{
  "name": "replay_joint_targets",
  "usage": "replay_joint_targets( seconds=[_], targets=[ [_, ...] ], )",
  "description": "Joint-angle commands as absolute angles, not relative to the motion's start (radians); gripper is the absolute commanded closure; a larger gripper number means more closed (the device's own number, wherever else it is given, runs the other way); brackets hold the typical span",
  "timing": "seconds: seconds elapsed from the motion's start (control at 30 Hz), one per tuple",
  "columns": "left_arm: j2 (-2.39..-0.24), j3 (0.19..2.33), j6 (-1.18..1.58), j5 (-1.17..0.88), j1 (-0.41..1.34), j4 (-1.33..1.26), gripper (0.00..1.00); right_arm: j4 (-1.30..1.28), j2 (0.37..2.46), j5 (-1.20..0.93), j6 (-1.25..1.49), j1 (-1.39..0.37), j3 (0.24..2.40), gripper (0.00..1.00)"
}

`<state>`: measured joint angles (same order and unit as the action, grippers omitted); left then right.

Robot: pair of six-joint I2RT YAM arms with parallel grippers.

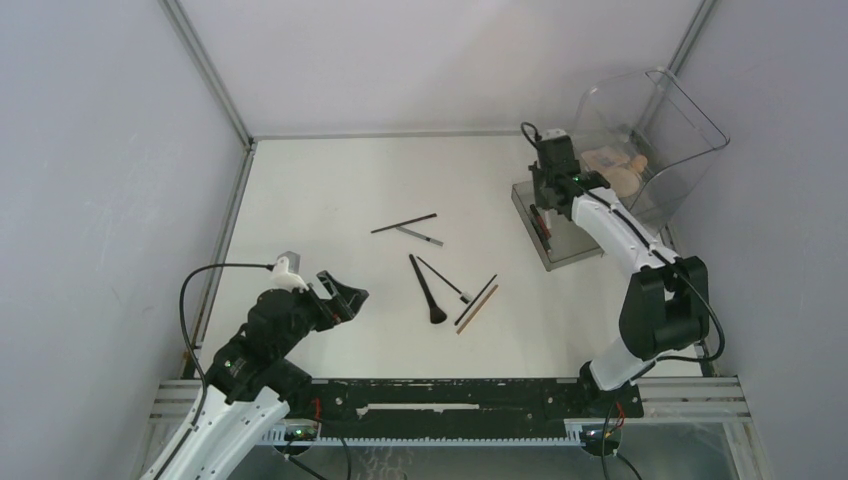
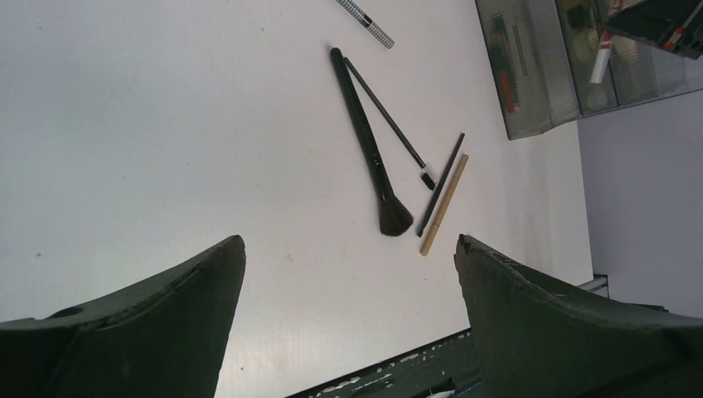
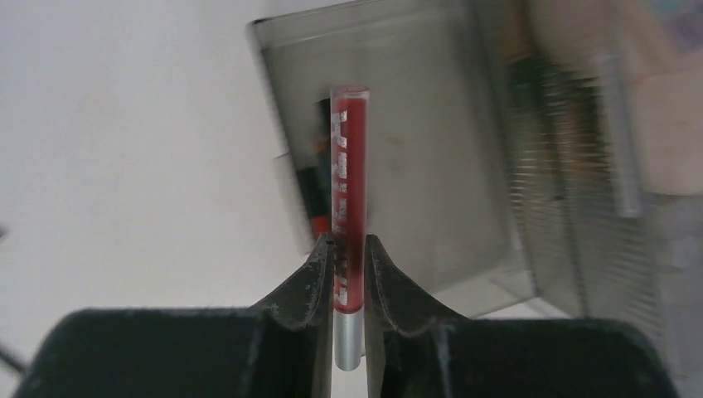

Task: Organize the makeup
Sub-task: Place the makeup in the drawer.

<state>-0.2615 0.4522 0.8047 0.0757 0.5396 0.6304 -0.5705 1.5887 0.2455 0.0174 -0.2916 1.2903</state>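
My right gripper point(image 3: 348, 249) is shut on a red lip tube point(image 3: 348, 157) with a silver cap, held lengthwise over the front drawer of the smoky organizer point(image 3: 414, 191). In the top view that gripper point(image 1: 552, 185) hangs above the organizer's low tray point(image 1: 560, 245). On the table lie a black fan brush point(image 1: 426, 288), a thin brush point(image 1: 442, 276), a black pencil and a tan pencil point(image 1: 478, 307), plus two thin pencils point(image 1: 405, 224) farther back. My left gripper point(image 1: 340, 297) stands open at the near left, nothing between its fingers point(image 2: 191, 307); the brushes point(image 2: 369, 149) lie ahead of it.
The clear organizer's tall bin point(image 1: 650, 140) at the back right holds beige items. Red and dark tubes lie in the open drawer point(image 3: 319, 186). Metal frame rails run along the table's left side and near edge point(image 1: 450, 395).
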Motion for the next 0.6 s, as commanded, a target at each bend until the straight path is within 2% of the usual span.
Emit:
replay_joint_targets(
  seconds=[0.0,0.03,0.1,0.2,0.27,0.4,0.57],
  targets=[
    [-0.282,0.451,0.807,0.074,0.544,0.588,0.00,-0.562,1.651,0.405,-0.030,-0.242,1.317,0.84],
    [-0.281,0.452,0.807,0.074,0.544,0.587,0.00,-0.554,1.673,0.430,-0.026,-0.234,1.323,0.77],
    [-0.277,0.456,0.805,0.075,0.544,0.589,0.00,-0.563,1.717,0.491,0.001,-0.229,1.350,0.52],
    [-0.265,0.460,0.803,0.080,0.544,0.606,0.00,-0.548,1.693,0.514,0.027,-0.274,1.351,0.42],
    [-0.256,0.456,0.806,0.084,0.544,0.610,0.00,-0.535,1.632,0.478,0.056,-0.317,1.331,0.40],
    [-0.247,0.448,0.816,0.086,0.544,0.608,0.00,-0.538,1.553,0.363,0.165,-0.442,1.266,0.42],
    [-0.248,0.444,0.815,0.084,0.544,0.605,0.00,-0.460,1.550,0.185,0.253,-0.644,1.154,0.43]
  ],
)
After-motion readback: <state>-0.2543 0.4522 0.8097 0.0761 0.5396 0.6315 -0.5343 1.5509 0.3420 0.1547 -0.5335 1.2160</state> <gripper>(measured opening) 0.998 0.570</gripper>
